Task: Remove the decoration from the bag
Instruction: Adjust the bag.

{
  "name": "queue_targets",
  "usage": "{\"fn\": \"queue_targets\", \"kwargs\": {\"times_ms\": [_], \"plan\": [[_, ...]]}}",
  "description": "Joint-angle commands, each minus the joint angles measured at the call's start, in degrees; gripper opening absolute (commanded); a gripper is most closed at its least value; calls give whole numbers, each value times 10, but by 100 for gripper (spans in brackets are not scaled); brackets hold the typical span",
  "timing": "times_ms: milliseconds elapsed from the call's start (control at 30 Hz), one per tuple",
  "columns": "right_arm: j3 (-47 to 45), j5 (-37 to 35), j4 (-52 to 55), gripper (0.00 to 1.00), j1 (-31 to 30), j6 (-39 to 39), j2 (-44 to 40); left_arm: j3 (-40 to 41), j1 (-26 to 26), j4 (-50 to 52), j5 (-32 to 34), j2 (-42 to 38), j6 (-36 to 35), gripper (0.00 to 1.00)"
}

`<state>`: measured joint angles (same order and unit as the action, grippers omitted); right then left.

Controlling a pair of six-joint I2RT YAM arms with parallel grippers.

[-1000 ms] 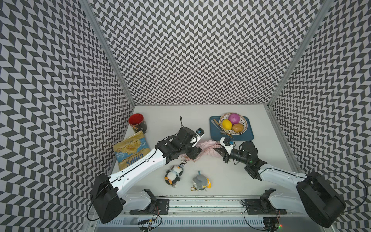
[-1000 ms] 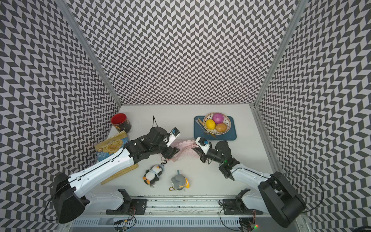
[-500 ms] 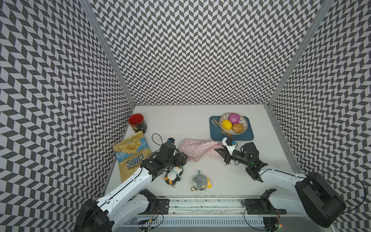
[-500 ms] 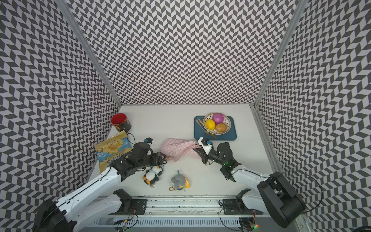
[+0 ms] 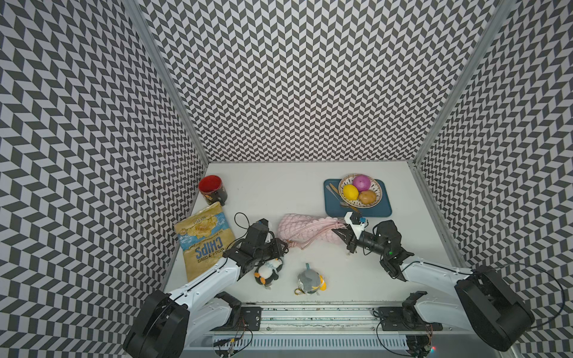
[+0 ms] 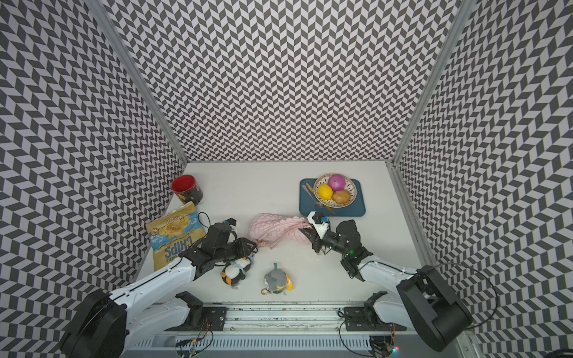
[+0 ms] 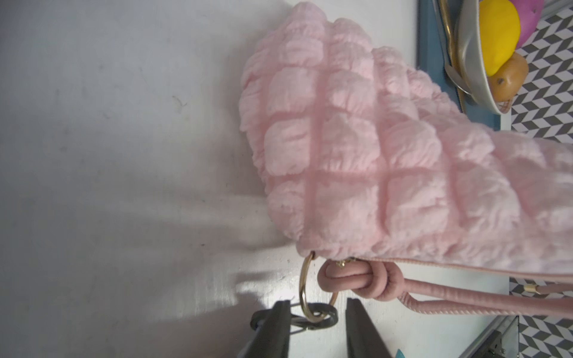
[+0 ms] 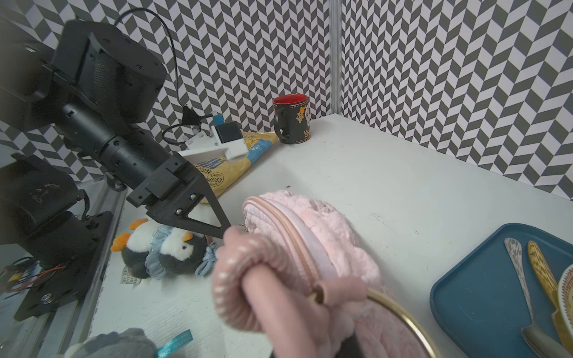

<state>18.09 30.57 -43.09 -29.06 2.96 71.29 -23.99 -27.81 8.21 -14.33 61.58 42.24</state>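
Left gripper [image 7: 317, 302], returned from above the bag [image 5: 305, 231] to its near corner, stands half-closed astride the dark keyring [image 7: 322, 319] on the gold ring [image 7: 302, 279], grasp step unfinished; bag lies mid-table, cord straps [image 5: 322, 223] clamped by right gripper [image 5: 341, 235]; next, probably: pinch keyring, unhook.

"chips" on the chips packet [image 5: 203, 240]

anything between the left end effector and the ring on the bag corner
Nothing visible. The left end effector is at the bag's corner, with the dark ring linked to the gold ring between its fingers; the pink strap knot lies beside, not between.
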Motion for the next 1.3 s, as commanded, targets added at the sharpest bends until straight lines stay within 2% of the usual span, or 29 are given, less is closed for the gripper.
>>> {"fn": "queue_targets", "kwargs": {"times_ms": [0,67,167,433,533,567,767,1033,1267], "plan": [[-6,8,-47,6,3,-10,3,9,7,-54,-20,14,-5,24],[-7,9,-47,6,4,-9,3,10,11,-61,-23,17,-9,18],[-9,12,-48,6,3,-12,4,10,17,-64,-27,19,-15,14],[-12,13,-47,6,4,-14,0,27,34,-78,-43,36,-28,14],[-13,11,-46,6,3,-14,0,23,38,-82,-50,39,-34,1],[-13,8,-44,6,4,-14,1,19,38,-80,-52,38,-36,0],[-8,-8,-28,9,4,-12,3,-17,40,-43,-59,9,-42,0],[16,-79,67,50,5,-9,-16,-64,47,-24,-118,-19,-17,0],[77,-175,261,64,5,-6,-71,-120,62,-16,-173,-22,13,0]]}}
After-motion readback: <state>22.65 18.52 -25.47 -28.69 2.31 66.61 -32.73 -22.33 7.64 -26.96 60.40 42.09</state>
